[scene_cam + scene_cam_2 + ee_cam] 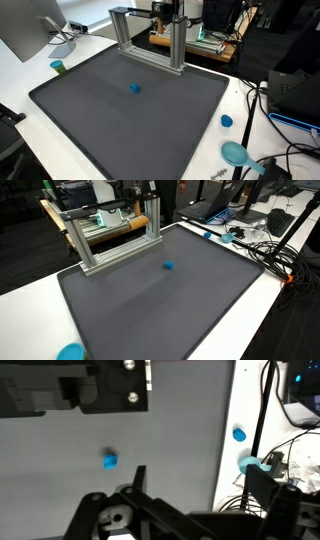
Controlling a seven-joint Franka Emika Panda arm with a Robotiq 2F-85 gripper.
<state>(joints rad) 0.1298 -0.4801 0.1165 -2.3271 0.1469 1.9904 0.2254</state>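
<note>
Soft, even room light fills both exterior views, and the dark mat [130, 115] takes it flatly, with only faint, blurred shadows. The white surface [30, 75] around it is bright, nearly washed out along the right of the wrist view (where the mat itself looks far paler). All three pictures are coarse and slightly soft; the fingers [138, 478] at the bottom of the wrist view are dark, close and out of focus
</note>
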